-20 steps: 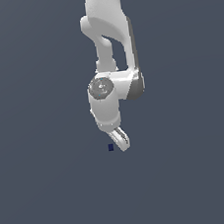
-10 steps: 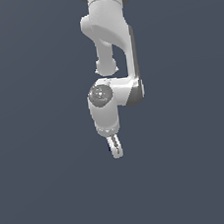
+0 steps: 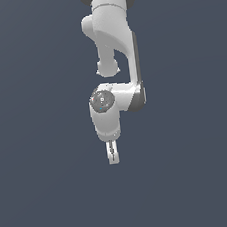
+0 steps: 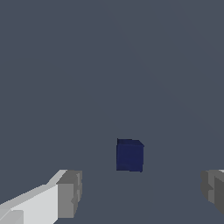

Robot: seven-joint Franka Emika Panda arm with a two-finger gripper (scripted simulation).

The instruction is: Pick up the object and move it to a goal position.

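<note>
Plain grey-blue ground, small dark navy cube [image 4: 129, 155], unmarked, pincer [image 4: 142, 190] spread wide, holding nothing

White arm [image 3: 113, 60], jaws pointing down.

Background [image 3: 45, 194]: uniform dark slate-grey surface, unmarked, evenly lit; no visible wall, horizon, furniture or window in either view.
</note>
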